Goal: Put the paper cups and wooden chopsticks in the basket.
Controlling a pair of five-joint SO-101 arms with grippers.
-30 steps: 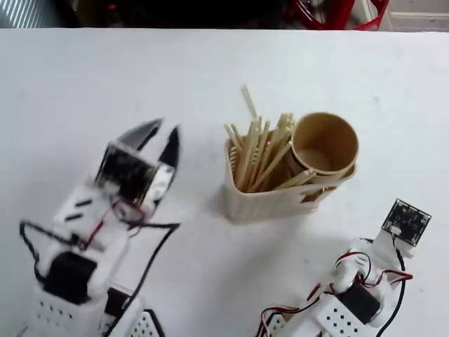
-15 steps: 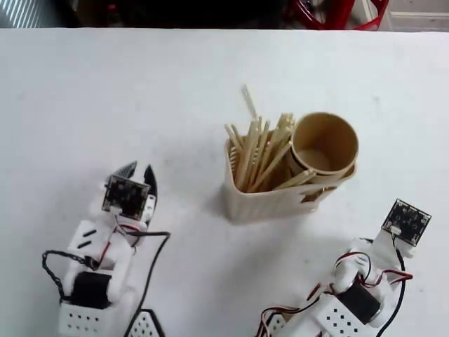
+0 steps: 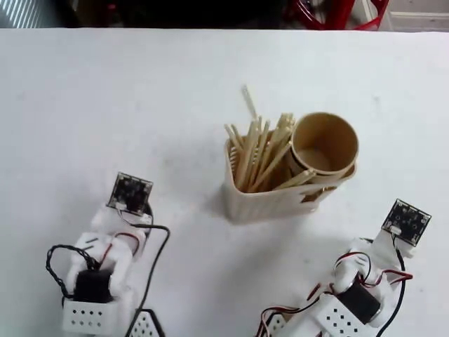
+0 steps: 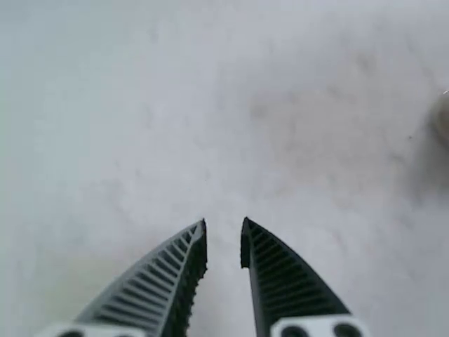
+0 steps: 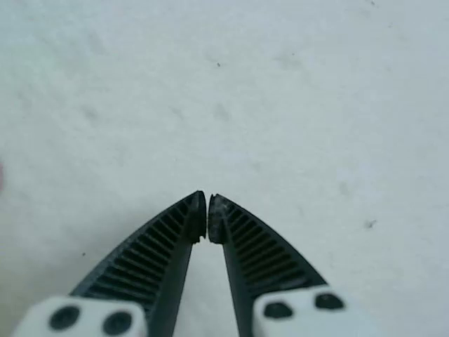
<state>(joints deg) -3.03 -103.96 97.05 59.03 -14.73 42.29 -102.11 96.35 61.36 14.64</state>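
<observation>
Chopsticks (image 3: 256, 158) only poke their upper parts out of the basket (image 3: 270, 203); the lower ends are buried inside it; they're way too bunched to count. Same deal with the cup (image 3: 326, 144); its lower part sits behind the basket wall; one cup or a stack, can't tell. In the high view the left arm (image 3: 98, 267) and right arm (image 3: 358, 295) both get chopped off by the near edge; a red thing (image 3: 319, 23) is cut at the far edge. Left wrist view has a blurry grey blob (image 4: 442, 119) clipped by the picture's edge, no idea what it is; the left gripper (image 4: 223, 226) and right gripper (image 5: 208, 200) both lose their finger bases to the picture's edge.
</observation>
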